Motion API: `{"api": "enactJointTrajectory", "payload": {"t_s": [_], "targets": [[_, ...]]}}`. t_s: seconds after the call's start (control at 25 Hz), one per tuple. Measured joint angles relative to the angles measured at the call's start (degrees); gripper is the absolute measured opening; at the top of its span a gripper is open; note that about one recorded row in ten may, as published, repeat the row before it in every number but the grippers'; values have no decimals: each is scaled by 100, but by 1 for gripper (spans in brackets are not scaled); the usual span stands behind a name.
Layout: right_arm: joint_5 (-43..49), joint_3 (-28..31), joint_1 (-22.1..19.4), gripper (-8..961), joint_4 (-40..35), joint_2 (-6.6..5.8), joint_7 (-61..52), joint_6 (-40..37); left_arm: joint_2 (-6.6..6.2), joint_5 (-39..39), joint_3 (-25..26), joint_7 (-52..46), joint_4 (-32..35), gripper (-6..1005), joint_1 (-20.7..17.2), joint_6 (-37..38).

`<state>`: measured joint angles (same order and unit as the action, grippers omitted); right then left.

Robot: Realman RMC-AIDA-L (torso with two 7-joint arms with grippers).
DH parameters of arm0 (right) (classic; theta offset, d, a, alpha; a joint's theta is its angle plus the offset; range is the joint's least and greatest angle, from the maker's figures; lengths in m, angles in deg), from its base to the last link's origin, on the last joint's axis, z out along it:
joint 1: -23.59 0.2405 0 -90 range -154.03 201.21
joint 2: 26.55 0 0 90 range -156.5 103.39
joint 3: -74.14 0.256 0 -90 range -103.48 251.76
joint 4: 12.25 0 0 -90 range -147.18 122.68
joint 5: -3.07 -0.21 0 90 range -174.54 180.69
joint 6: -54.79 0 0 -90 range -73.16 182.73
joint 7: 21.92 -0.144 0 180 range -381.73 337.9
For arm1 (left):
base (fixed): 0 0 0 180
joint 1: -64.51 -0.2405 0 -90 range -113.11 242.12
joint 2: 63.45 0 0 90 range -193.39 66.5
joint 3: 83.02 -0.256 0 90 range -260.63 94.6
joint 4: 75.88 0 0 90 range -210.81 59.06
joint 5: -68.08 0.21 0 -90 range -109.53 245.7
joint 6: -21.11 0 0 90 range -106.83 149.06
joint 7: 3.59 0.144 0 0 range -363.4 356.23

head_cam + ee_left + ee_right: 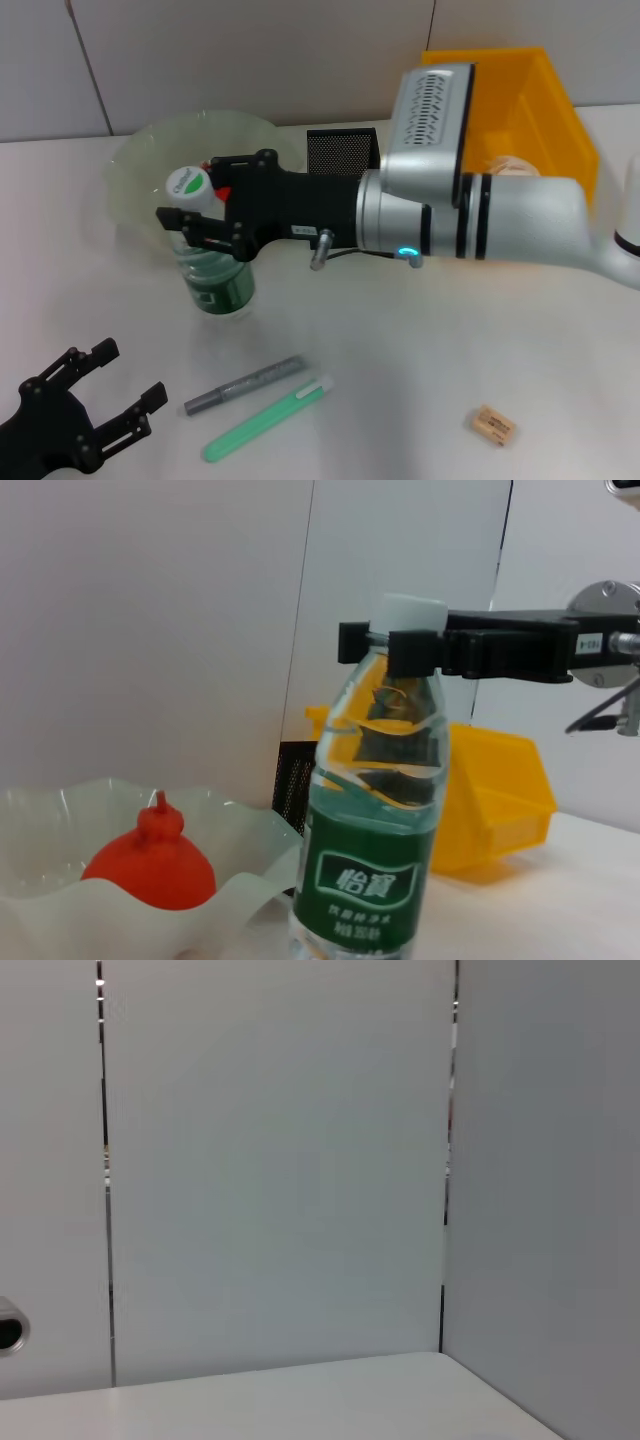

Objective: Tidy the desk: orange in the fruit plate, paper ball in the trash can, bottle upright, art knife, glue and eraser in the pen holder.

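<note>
The clear bottle with white cap and green label stands upright on the table just in front of the fruit plate. My right gripper reaches in from the right and is shut on its neck under the cap; the same bottle and black fingers show in the left wrist view. The red-orange orange lies in the plate. A grey glue stick, a green art knife and a tan eraser lie on the table. The paper ball sits in the yellow trash can. My left gripper rests open at the near left.
The black mesh pen holder stands behind my right wrist, between plate and yellow bin. My right forearm spans the table's middle above the surface. The right wrist view shows only the wall and bare tabletop.
</note>
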<state>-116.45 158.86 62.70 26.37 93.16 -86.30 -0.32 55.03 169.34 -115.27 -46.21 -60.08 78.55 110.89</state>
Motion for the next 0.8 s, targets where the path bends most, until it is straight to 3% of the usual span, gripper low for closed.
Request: {"api": "enactJointTrajectory", "payload": {"t_s": [0.44,0.8], "targets": [[-292,-603,341,444,-92,1,-41,354,0,0,0,18,-6,820,-16,6],[-299,-657,402,449,-193,6,-67,488,5,0,-36,23,-6,819,-16,6]]}}
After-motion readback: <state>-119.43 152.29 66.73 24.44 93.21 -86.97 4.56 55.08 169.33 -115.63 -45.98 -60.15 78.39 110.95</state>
